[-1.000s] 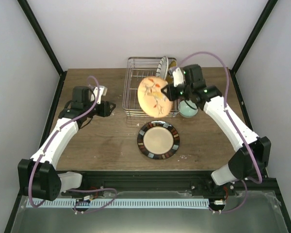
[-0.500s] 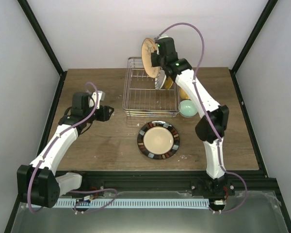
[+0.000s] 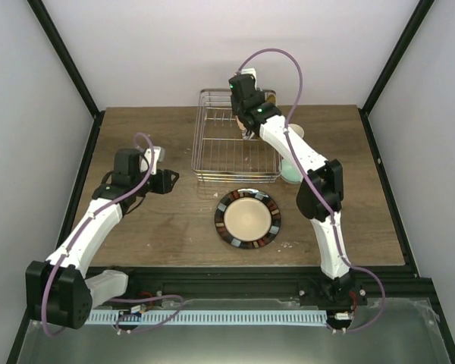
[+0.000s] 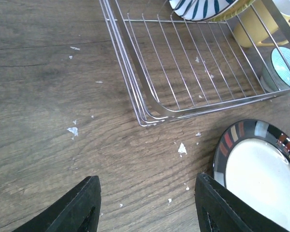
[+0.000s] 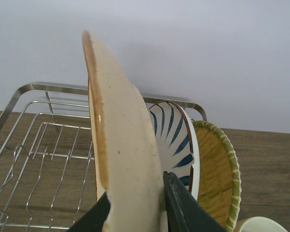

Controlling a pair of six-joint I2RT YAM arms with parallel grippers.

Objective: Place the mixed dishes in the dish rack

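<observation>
**Step in hand: slotting a plate into the dish rack (image 3: 212,155).** The right gripper (image 5: 135,212) pinches the near rim of a cream plate (image 5: 118,145). The plate stands on edge, upright over the rack's far right part, just beside the striped plate (image 5: 176,140) and the woven plate (image 5: 217,169) that lean there. The left gripper (image 4: 145,208), fingers spread and holding nothing, hovers over the table (image 4: 48,96) off the rack's near left corner. A dark-rimmed plate (image 3: 248,219) lies flat in front of the rack. The yellow mug (image 4: 253,29) and mint bowl (image 4: 282,65) stand outside the rack's right side. The next move appears to be lowering the cream plate between the prongs, parallel to the striped plate. Release should come only once its rim rests on the grid floor. By this judgement three dishes then remain to load.
</observation>
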